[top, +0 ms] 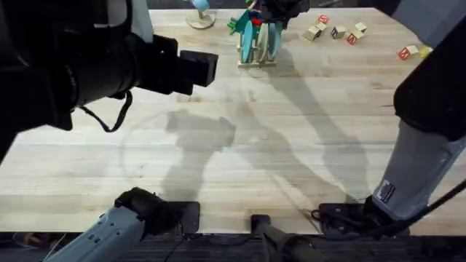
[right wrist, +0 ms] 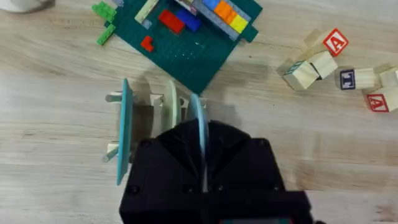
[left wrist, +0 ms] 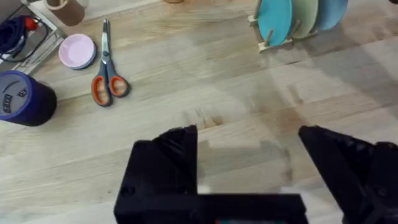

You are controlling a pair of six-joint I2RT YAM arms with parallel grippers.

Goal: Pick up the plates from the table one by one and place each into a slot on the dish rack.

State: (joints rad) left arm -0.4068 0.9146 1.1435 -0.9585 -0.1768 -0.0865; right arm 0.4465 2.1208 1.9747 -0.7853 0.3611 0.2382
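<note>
Three plates stand upright in the dish rack (left wrist: 273, 43), the bright cyan plate (right wrist: 124, 130) seated, the paler blue plate (right wrist: 200, 124) pinched edge-on between the right fingers (right wrist: 203, 163); left fingers (left wrist: 249, 162) gape empty over bare bench (top: 291, 145); only release remains.

1. Overhead view: fixed above the arm bases, facing down and forward across the counter (top: 240, 145). The dish rack (top: 258, 45) sits at the far edge, well away from the lens; the left arm rises close under it.
2. Left wrist view: looks obliquely down over its own spread jaws at the counter from moderate height. The dish rack (left wrist: 292, 25) stands well ahead of the jaws, scissors (left wrist: 107, 65) ahead to one side.
3. Right wrist view: looks almost straight down, very near, with the dish rack (right wrist: 155, 121) directly at its jaws.
4. Shared coverage: all three views include the dish rack.
</note>
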